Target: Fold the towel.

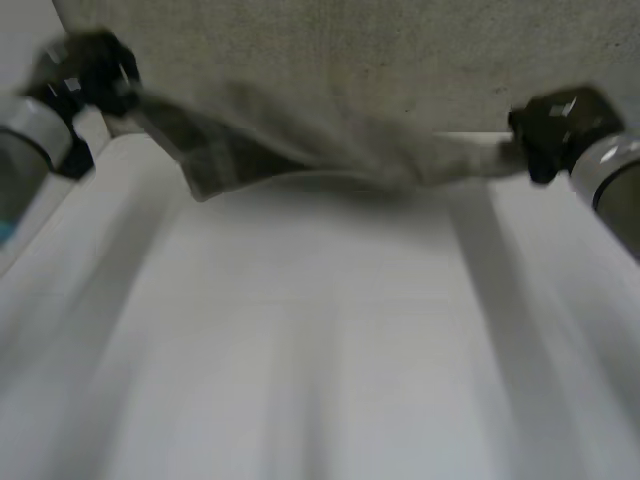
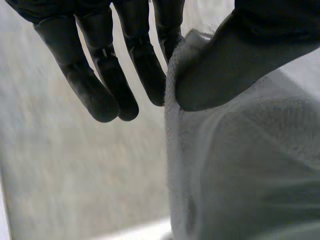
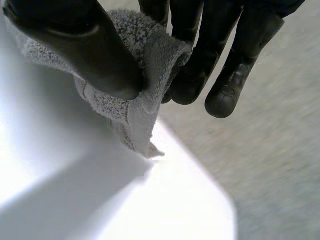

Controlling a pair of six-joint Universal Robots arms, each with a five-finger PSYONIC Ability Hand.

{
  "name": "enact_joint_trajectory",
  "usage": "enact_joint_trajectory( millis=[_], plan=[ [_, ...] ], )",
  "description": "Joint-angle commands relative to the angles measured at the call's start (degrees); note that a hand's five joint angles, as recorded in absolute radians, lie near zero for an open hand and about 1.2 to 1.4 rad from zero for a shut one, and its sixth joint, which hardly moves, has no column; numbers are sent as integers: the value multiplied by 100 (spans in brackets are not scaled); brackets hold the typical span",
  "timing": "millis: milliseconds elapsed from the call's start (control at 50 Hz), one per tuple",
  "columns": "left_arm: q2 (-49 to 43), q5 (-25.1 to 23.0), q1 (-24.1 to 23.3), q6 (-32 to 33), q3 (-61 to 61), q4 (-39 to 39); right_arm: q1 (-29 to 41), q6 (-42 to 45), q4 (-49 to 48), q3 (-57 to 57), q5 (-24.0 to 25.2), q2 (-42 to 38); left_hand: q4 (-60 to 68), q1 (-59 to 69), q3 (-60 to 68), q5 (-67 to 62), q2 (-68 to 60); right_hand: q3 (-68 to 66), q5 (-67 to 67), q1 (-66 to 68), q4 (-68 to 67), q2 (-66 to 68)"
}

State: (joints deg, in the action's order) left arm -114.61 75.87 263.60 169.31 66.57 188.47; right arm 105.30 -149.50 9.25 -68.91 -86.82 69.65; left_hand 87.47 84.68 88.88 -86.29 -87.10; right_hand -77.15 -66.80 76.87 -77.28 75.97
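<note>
A beige-grey towel (image 1: 330,90) is in the air over the far part of the white table (image 1: 320,350). It hangs in a sagging fold between my two hands. My left hand (image 1: 95,72) holds the near left corner above the table; in the left wrist view the thumb (image 2: 235,55) pinches the towel's edge (image 2: 240,165) against the fingers (image 2: 145,65). My right hand (image 1: 555,125) grips the near right corner; its thumb (image 3: 85,45) presses the bunched cloth (image 3: 145,65) against curled fingers (image 3: 235,70).
The bare white tabletop stretches from below the towel to the near side. The towel (image 3: 270,165) hangs over the table's bare patch (image 3: 100,200) under my right hand.
</note>
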Motion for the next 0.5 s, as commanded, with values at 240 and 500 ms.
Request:
enact_joint_trajectory(
  millis=[240,500],
  plan=[
    [79,-925,614,955,2931,928,-352,8,-152,-1459,376,-163,-747,-468,-888,1629,710,-285,-320,313,-272,403],
    [2582,-1750,1623,789,4064,805,-1466,70,549,-2021,1068,2410,-747,-468,-888,1629,710,-285,-320,313,-272,403]
  ],
)
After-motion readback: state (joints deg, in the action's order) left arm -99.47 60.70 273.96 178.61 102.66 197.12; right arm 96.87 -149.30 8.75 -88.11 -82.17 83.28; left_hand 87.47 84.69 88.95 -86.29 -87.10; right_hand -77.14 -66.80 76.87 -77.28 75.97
